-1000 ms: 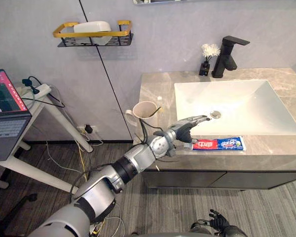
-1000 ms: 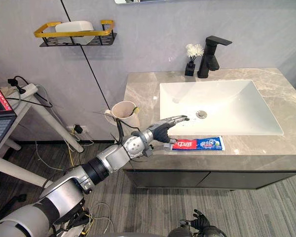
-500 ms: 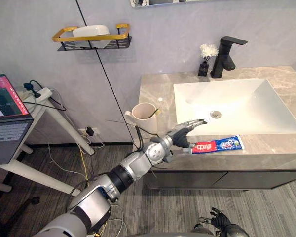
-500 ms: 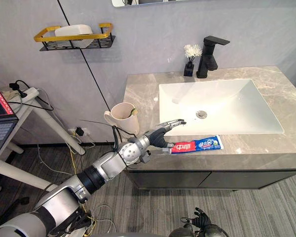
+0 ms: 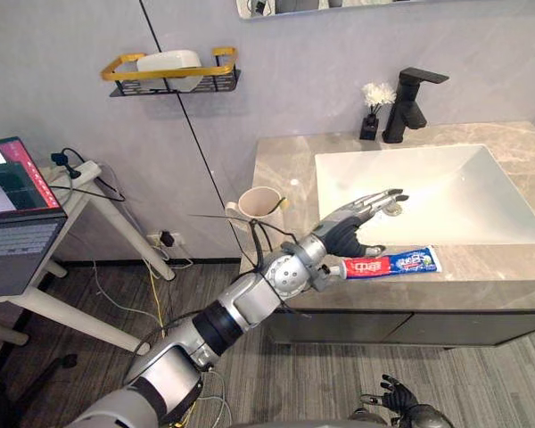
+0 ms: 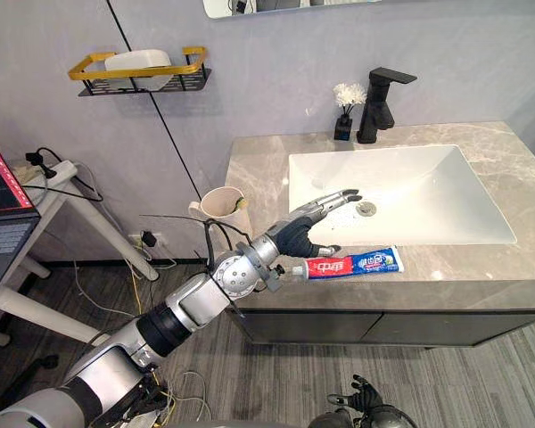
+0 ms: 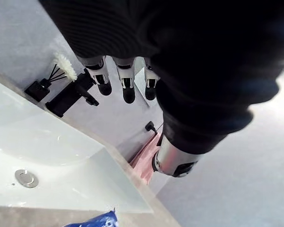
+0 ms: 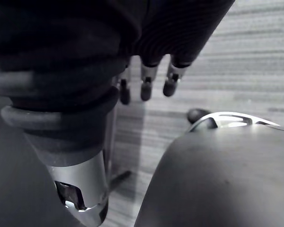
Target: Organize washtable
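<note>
Washtable counter (image 5: pixel 281 160): one stone-patterned top carrying one white sink (image 5: pixel 481 214).

Items counted:
- One toothpaste tube (image 5: pixel 397 263) lay flat on the front strip of the counter, between the sink and the front edge, with its cap end toward the robot's left.
- One pale cup (image 5: pixel 260 202) stood at the counter's left edge.
- One black faucet (image 5: pixel 408 94) stood behind the sink.
- One small black vase of white flowers (image 5: pixel 373 107) stood just beside the faucet.
- One wall shelf (image 5: pixel 169 76) with a gold rail held one white container.
- One laptop (image 5: pixel 13 205) sat on a side table to the left.

Left hand (image 5: pixel 355 223): it was raised over the front left corner of the sink. The fingers were straight and spread, and it grasped nothing. The thumb was just beside the tube's cap end, but contact could not be determined.

Right hand (image 5: pixel 397 397): it hung low near the floor with relaxed, extended fingers and held nothing.
</note>
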### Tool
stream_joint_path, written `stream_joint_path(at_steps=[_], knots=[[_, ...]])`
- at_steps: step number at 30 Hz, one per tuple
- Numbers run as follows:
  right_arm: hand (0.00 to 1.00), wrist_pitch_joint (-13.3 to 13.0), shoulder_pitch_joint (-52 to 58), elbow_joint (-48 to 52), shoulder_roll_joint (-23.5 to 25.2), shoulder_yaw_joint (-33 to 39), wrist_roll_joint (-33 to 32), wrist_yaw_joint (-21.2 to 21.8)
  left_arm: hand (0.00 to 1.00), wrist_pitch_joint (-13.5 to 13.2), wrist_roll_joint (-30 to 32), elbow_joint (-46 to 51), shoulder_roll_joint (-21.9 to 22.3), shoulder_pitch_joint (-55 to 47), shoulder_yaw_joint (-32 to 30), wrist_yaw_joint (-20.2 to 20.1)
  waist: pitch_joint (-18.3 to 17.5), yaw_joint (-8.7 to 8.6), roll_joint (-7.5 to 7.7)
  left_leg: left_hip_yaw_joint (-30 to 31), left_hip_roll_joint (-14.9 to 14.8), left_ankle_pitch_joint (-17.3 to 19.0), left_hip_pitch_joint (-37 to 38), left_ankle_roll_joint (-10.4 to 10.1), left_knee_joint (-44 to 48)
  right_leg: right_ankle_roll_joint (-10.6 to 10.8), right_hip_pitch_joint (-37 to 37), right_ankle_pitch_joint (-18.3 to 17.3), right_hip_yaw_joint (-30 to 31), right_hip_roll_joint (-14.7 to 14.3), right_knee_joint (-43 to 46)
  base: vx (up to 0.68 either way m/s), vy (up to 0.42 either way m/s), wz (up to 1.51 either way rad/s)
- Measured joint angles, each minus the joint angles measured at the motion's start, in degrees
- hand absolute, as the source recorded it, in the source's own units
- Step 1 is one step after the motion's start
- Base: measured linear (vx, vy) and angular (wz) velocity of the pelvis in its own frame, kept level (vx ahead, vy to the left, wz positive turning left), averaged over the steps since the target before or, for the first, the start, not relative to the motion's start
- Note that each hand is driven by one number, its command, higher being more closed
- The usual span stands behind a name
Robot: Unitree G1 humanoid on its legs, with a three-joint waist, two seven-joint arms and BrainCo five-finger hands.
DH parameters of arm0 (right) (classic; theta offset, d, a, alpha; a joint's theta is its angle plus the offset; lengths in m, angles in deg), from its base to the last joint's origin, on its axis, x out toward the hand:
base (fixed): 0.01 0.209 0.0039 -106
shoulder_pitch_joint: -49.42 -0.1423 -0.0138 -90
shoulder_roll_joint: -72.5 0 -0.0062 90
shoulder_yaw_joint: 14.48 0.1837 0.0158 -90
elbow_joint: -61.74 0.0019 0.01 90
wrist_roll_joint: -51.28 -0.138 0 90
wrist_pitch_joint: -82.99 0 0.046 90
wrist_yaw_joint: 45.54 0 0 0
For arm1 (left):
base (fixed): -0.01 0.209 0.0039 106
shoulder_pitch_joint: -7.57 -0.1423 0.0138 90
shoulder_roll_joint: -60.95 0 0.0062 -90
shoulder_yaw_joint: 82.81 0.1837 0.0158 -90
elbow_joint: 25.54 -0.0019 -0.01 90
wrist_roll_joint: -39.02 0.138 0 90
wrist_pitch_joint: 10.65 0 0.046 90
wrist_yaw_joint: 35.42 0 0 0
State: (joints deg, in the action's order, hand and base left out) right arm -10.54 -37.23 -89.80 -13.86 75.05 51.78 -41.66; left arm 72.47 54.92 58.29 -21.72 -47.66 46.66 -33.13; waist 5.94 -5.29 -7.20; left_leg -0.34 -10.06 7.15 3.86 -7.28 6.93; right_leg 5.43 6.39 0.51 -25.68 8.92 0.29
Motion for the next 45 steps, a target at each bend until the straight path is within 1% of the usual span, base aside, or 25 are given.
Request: stream_joint_path(at_steps=[4,5,7,9,12,16,18,19,25,28,30,33,37,38,40,42,45], knots=[[0.00,0.0,0.3,0.0,-0.3,-0.1,0.0,0.0,0.00,0.0,-0.1,2.6,0.5,0.0,-1.8,1.7,-0.3,0.40,-0.37,0.0,-0.1,0.0,-0.2,0.0,0.0,0.0,-0.5,0.0,0.2,-0.1,0.4,-0.04,0.005,-0.02],[0.00,0.0,0.6,0.0,-0.4,-0.1,0.0,0.0,0.00,0.0,-0.6,4.0,0.4,0.0,-2.0,1.7,-0.4,1.00,-0.50,0.0,-0.1,0.0,-0.2,0.0,0.1,0.0,-0.6,0.0,0.4,-0.1,0.5,-0.03,0.009,-0.04],[0.00,0.0,0.7,-0.1,-0.6,-0.1,0.0,-0.1,0.00,-0.1,-2.3,6.1,0.4,-0.1,-2.0,1.4,-0.5,1.61,-0.65,0.0,-0.1,0.0,-0.2,0.0,0.1,0.0,-0.6,0.0,0.4,-0.1,0.5,0.00,0.000,0.00],[0.00,0.0,0.7,-0.2,-0.7,-0.1,0.0,-0.1,0.00,-0.2,-5.3,10.4,-0.2,-1.4,-1.9,0.2,-0.6,2.14,-0.81,0.0,-0.2,0.0,-0.4,0.0,0.4,0.0,-0.6,0.0,0.5,-0.2,0.5,0.00,0.000,0.00],[0.00,0.0,0.6,-0.7,-0.9,-0.4,0.0,-0.1,0.00,-0.6,-6.9,12.3,-0.6,-3.2,-1.3,-1.2,-0.8,2.84,-0.84,0.3,-0.2,0.0,-1.3,0.0,1.6,0.0,-0.9,0.0,0.4,-0.2,0.5,0.00,0.000,0.00],[0.00,0.0,0.5,-0.7,-1.3,-1.7,0.0,-0.2,0.00,-0.5,-8.1,12.5,-1.0,-5.2,-0.6,-2.4,-0.9,2.94,-0.99,0.7,-0.6,0.0,-1.7,0.0,2.0,-0.4,-0.9,-0.2,0.1,-0.5,0.5,-0.01,-0.004,0.04],[0.00,0.0,0.4,-1.0,-1.3,-1.8,0.1,-0.3,0.00,-0.4,-8.5,12.5,-1.1,-5.8,0.8,-2.8,-0.9,2.98,-0.99,1.4,-0.8,0.0,-2.1,0.0,2.0,-0.7,-0.9,-0.4,-0.5,-0.8,0.5,-0.02,-0.010,0.12],[0.00,0.0,0.2,-1.4,-1.2,-1.8,0.1,-0.3,0.00,-0.4,-8.5,12.5,-1.0,-7.0,1.3,-3.5,-0.9,3.00,-0.98,1.5,-1.0,-0.3,-2.2,-0.5,2.0,-0.7,-0.9,-0.4,-0.6,-0.9,0.5,-0.02,-0.009,0.08],[0.00,0.0,-0.2,-2.3,-1.3,-1.9,0.1,-0.5,0.00,0.2,-8.4,12.4,-0.9,-12.7,5.1,-6.3,-1.1,3.03,-1.18,1.4,-1.7,-0.4,-2.2,-0.6,1.9,-1.2,-0.9,-0.4,-0.4,-1.8,0.2,0.00,0.000,-0.01],[0.00,0.0,-0.2,-2.3,-1.4,-2.4,-0.2,-0.9,0.00,0.4,-8.4,12.1,-0.8,-13.6,5.3,-7.1,-1.2,3.02,-1.18,1.2,-2.0,-0.6,-2.2,-1.0,1.9,-1.4,-1.0,-0.3,0.0,-2.1,-0.1,-0.02,-0.005,-0.08],[0.00,0.0,-0.1,-2.3,-1.5,-3.0,-0.7,-1.1,0.00,0.4,-7.1,10.9,-0.3,-13.6,5.3,-6.9,-1.9,3.03,-1.26,0.6,-2.2,-0.8,-2.6,-1.2,1.7,-1.8,-1.8,0.1,0.6,-2.4,-0.5,-0.02,0.003,-0.14],[0.00,-0.1,-0.1,-2.3,-1.6,-3.2,-1.5,-1.2,0.00,0.4,-5.5,8.1,1.0,-13.6,5.4,-6.4,-2.0,2.84,-1.32,0.3,-2.4,-1.1,-2.7,-1.6,1.4,-2.1,-2.1,0.3,0.9,-2.6,-0.7,-0.01,0.007,-0.08],[0.00,-0.1,-0.1,-2.3,-1.7,-4.1,-2.4,-1.3,0.00,0.4,-1.1,7.3,1.4,-13.6,5.4,-3.4,-2.1,2.83,-1.24,0.2,-2.8,-1.9,-2.8,-1.9,1.0,-2.4,-2.2,0.7,1.0,-3.1,-1.5,-0.01,-0.001,0.00],[0.00,-0.1,0.0,-2.3,-1.8,-4.1,-2.5,-1.3,0.00,0.3,-0.5,6.8,1.6,-13.6,5.2,-3.1,-2.1,2.84,-1.18,0.2,-2.8,-2.0,-2.7,-2.0,0.8,-2.6,-2.1,1.1,1.1,-3.2,-1.9,-0.01,-0.020,-0.05],[0.00,-0.6,0.0,-2.3,-1.8,-4.0,-2.7,-1.4,0.00,0.2,1.3,3.5,1.6,-13.5,4.6,-1.5,-2.2,2.75,-1.39,0.0,-2.9,-2.8,-1.7,-2.4,-1.0,-2.6,-1.3,3.2,1.2,-4.1,-4.6,-0.01,-0.023,-0.08],[0.00,-0.6,0.1,-2.3,-1.7,-3.9,-2.7,-1.4,0.00,0.3,2.6,1.7,1.5,-13.5,4.6,-0.8,-2.2,2.78,-1.37,-0.1,-2.9,-3.2,-1.6,-2.4,-1.5,-2.7,-1.0,4.0,1.3,-4.3,-5.8,-0.04,-0.006,-0.02],[0.00,-1.0,0.2,-2.3,-1.7,-3.7,-2.7,-1.4,0.00,0.3,4.2,0.9,1.0,-13.5,4.2,-0.8,-1.9,2.80,-0.97,-0.1,-2.8,-3.5,-0.8,-2.4,-2.3,-2.8,-0.6,4.0,1.2,-4.3,-5.9,-0.05,0.015,0.02]])
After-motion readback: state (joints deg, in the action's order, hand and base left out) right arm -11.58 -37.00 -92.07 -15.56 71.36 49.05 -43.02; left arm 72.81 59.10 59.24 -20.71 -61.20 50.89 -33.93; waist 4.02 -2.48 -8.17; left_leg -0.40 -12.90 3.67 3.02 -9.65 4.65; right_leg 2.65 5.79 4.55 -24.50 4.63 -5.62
